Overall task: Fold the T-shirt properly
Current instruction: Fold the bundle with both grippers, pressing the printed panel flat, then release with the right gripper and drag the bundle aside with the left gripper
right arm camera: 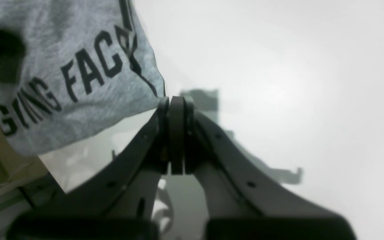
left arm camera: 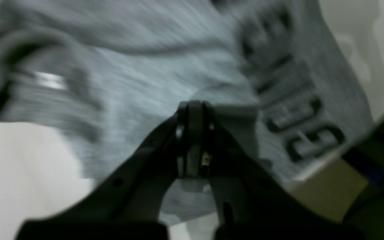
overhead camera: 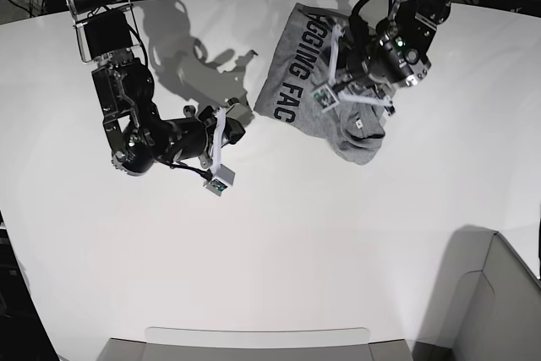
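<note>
White counter point(overhead camera: 279, 251) carries the T-shirt point(overhead camera: 292, 82) at one o'clock. Left fingers point(left arm camera: 195, 110) closed above its cloth; right fingers point(right arm camera: 176, 103) closed, empty

White table point(overhead camera: 279, 243) — grey box point(overhead camera: 499, 310) at its corner.

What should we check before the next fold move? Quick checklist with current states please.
1. Left gripper has cloth: cannot tell. It is shut over the T-shirt, but the blurred wrist view does not show fabric between its tips.
2. Right gripper has cloth: not ok. It is shut on nothing, beside the shirt's corner, over bare table.
3. Shirt flat: not ok. It lies bunched, one part hanging toward the table's middle.
4. Print side: ok. The black lettering faces up.
5. Shirt on the table: ok, near the far edge.
6. Arms apart: ok. The right arm sits well away from the left.
</note>
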Motion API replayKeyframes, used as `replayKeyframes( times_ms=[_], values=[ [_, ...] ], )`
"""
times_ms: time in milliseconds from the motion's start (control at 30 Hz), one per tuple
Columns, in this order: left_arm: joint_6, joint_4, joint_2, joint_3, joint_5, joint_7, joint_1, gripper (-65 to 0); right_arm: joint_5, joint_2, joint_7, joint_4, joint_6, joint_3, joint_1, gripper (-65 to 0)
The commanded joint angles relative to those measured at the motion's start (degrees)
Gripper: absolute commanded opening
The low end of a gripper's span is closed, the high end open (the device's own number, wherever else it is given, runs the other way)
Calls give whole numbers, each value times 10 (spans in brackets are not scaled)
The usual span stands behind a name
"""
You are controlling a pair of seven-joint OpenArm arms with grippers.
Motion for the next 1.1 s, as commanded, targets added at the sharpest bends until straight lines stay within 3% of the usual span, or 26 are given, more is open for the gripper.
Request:
replayKeyframes(
  times_ms=[0, 133, 333, 433, 733, 867, 1067],
  values=[
    [1, 21, -1, 1, 2, -8, 7, -650, 11, -3, 10, 4, 2, 0, 23, -650],
    [0, 20, -1, 4, 2, -17, 44, -650, -10, -6, 20, -4, 1, -44, 36, -650],
    [5, -27, -21, 36, 7, -36, 50, -650, -110, -42, 44, -5, 1, -140, 30, -650],
    [5, -61, -21, -10, 7, -36, 38, -650, -138, -51, 44, -3, 1, -161, 15, -650],
    [5, -167, -21, -181, 7, -34, -72, -650, -126, -54, 12, 8, 3, -258, -15, -650],
    [5, -179, -21, -188, 7, -30, -126, -650, -112, -47, 36, 45, 1, -255, -29, -650],
    [5, -131, -17, -247, 6, -29, -132, -650, -110, -14, 34, 188, 1, -116, -74, -650]
  ],
)
